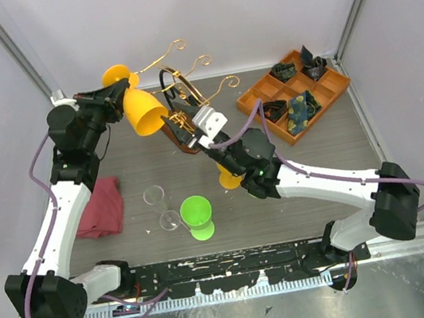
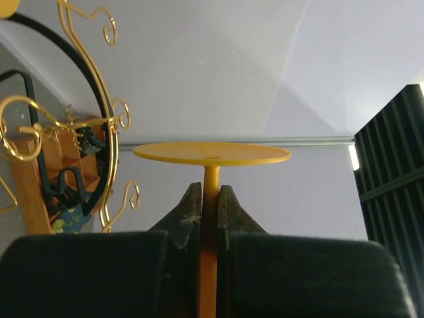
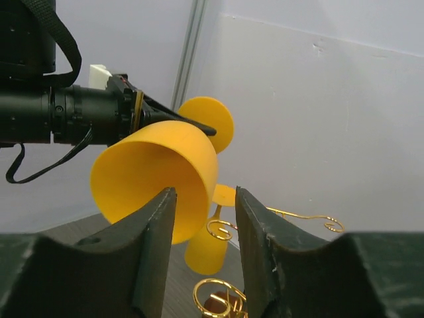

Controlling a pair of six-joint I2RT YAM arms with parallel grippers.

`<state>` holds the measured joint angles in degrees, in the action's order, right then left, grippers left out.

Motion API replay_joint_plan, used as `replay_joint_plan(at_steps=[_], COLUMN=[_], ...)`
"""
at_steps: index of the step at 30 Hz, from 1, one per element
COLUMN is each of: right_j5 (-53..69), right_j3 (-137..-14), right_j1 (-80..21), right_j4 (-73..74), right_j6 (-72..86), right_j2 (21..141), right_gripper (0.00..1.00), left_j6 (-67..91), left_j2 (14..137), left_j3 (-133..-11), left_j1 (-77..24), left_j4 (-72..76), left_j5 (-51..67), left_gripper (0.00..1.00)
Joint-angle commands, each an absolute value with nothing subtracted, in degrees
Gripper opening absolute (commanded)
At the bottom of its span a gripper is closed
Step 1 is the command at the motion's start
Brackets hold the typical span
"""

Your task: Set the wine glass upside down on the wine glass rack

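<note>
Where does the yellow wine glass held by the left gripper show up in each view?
Top external: wine glass upper left, just left of the rack.
Left wrist: wine glass at centre, stem rising to its foot.
Right wrist: wine glass left of centre, mouth toward the camera.
Shared landmark: the gold wire rack.

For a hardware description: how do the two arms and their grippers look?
The left arm and right arm have white link shells and black joints. A purple cable runs along each. The left gripper and right gripper have black wedge-shaped fingers; the right has a white mount.
</note>
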<state>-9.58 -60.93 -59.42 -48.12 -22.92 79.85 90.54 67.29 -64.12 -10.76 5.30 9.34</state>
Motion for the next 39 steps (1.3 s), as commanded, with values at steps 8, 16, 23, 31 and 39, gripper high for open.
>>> replay_joint_plan(at_steps=[8, 16, 23, 31, 39], right_j5=[-17.8, -20.7, -21.9, -22.7, -23.8], right_j3=[-57.7, -57.5, -58.0, -57.7, -57.0], right_j1=[-59.7, -59.7, -59.7, -59.8, -59.7], right_j4=[-43.3, -41.3, -40.4, -39.7, -39.0], right_j6=[-27.7, -28.4, -29.2, -29.4, -30.3], right_j2=[71.3, 69.0, 68.6, 68.0, 66.9], right_gripper=[0.68, 0.70, 0.70, 0.70, 0.70], left_j6=[64.0, 40.5, 22.3, 13.3, 17.1], left_j2=[66.4, 62.1, 62.5, 69.4, 84.5], left_j3=[-66.6, -57.3, -50.5, -42.1, -35.6], left_j1=[-6.2, -5.7, -5.7, -4.7, -4.3], left_j4=[19.0, 23.6, 30.5, 52.0, 81.8], left_j5=[9.1, 1.9, -0.5, 7.4, 17.6], left_gripper=[0.00, 0.00, 0.00, 0.00, 0.00])
